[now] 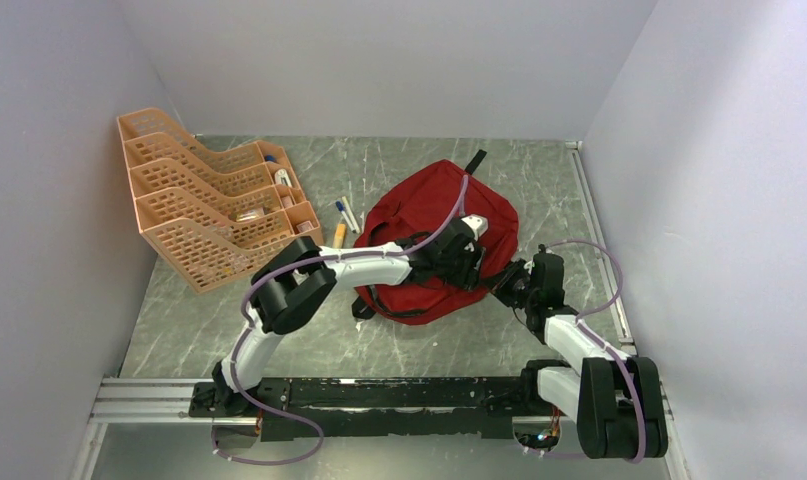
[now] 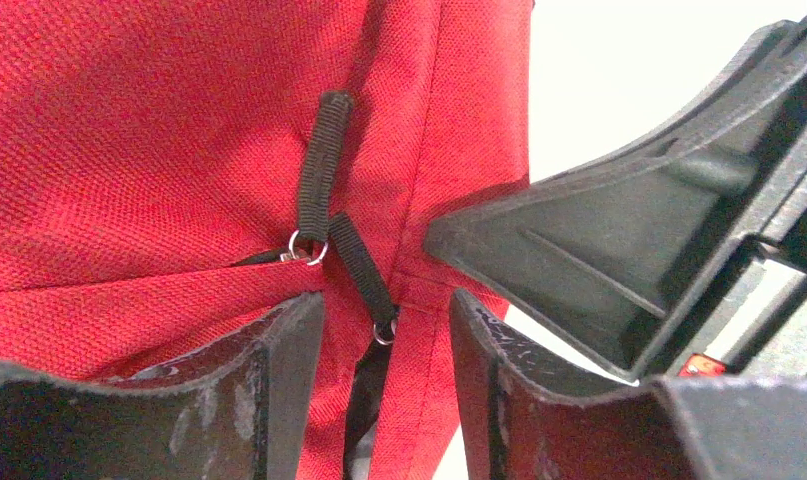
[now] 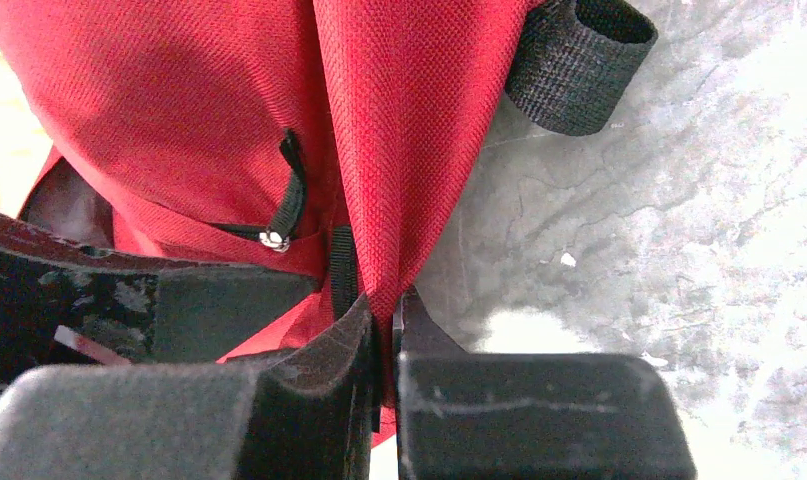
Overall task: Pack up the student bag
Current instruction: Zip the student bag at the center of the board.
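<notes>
Student bag [image 1: 409,210] lying mid-surface [image 1: 179,330], ahead of both arms. Right gripper [image 3: 387,325] clamping fold of red fabric at bag's right edge. Left gripper [image 2: 384,312] standing part-open, jaws straddling black zipper pulls [image 2: 361,268]. Pulls running lengthwise between jaws; left arm nearer them.

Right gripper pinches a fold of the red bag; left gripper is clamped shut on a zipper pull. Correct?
No. The left wrist view shows the left gripper open, jaws apart either side of the zipper pull. The right gripper does pinch a fold of the student bag.
</notes>
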### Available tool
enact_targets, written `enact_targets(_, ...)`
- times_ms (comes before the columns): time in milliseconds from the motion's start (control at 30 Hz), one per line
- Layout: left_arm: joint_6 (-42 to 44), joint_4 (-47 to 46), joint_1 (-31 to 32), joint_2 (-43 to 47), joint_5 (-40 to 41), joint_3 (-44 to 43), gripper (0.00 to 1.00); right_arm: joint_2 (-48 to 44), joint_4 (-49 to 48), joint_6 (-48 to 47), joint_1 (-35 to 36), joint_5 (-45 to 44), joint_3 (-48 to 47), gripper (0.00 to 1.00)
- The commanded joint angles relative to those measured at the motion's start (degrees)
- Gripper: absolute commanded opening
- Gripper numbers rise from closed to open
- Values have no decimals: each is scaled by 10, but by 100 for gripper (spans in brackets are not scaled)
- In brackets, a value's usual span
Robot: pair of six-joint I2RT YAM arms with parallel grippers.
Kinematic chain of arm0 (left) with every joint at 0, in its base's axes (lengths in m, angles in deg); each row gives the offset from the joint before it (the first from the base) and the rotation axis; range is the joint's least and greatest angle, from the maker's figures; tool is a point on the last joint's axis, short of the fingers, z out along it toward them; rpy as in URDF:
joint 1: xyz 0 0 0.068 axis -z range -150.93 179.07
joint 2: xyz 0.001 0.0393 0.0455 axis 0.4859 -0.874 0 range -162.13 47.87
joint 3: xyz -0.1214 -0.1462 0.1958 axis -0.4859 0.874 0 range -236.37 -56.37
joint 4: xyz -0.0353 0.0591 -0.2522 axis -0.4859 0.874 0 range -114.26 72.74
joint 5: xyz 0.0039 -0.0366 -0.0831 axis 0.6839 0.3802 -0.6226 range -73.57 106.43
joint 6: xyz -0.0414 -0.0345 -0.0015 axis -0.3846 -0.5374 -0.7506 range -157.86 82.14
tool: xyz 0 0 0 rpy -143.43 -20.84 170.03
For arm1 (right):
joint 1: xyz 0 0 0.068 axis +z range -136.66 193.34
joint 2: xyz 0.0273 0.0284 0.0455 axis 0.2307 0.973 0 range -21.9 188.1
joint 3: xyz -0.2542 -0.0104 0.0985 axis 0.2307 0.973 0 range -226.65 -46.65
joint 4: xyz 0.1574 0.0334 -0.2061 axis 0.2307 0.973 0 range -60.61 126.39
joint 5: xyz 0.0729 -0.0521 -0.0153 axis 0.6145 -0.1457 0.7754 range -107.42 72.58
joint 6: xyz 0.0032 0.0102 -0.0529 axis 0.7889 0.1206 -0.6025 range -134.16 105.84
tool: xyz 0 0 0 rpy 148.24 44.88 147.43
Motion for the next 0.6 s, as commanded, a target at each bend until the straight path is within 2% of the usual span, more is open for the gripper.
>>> enact_targets(0,-11,-29,-11,-25,-17,-15,53,-7,-21,9,0,54,13,0)
enact_targets(133,-17,-38,-12,-34,-36,-15,48,-6,-21,6,-1,57,14,0)
enact_targets(400,-22,-36,-14,-54,-39,-26,53,-11,-15,-2,-2,66,9,0)
enact_targets(567,-27,-42,-19,-69,-43,-30,49,-19,-7,-5,-2,66,8,0)
